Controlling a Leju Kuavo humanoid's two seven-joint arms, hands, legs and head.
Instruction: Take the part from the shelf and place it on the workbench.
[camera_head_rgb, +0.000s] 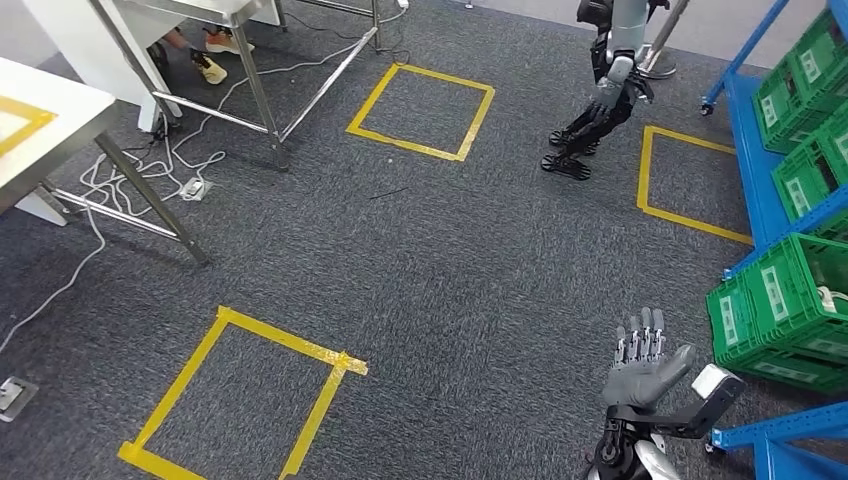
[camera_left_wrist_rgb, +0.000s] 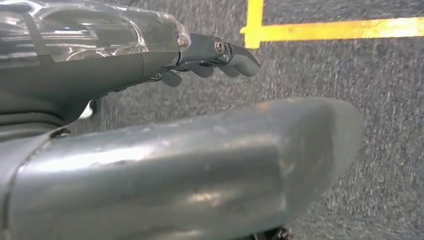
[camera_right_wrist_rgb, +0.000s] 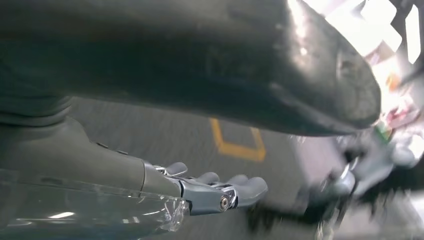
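Right hand is up in front of the body in the head view, fingers straight and spread, nothing in it; the right wrist view agrees, fingers extended and bare. Left hand hangs over the dark grey carpet, fingers loosely extended, holding nothing. The blue metal shelf sits at the right edge of the head view, stacked with green slotted plastic crates. I can't make out the part itself; presumably it's inside one of those crates, with a pale item just peeking over one rim. The white-topped steel-legged workbench is well apart, far left. Judgement: approach phase, body not yet squared to the shelf. To do it well: turn right until the crates are centred in the head view, stop with feet settled before reaching, and keep the right hand wide until the part is actually identified. Mind the other humanoid robot standing near the yellow tape square beside the shelf, and the loose white cables near the workbench legs for the carry back.
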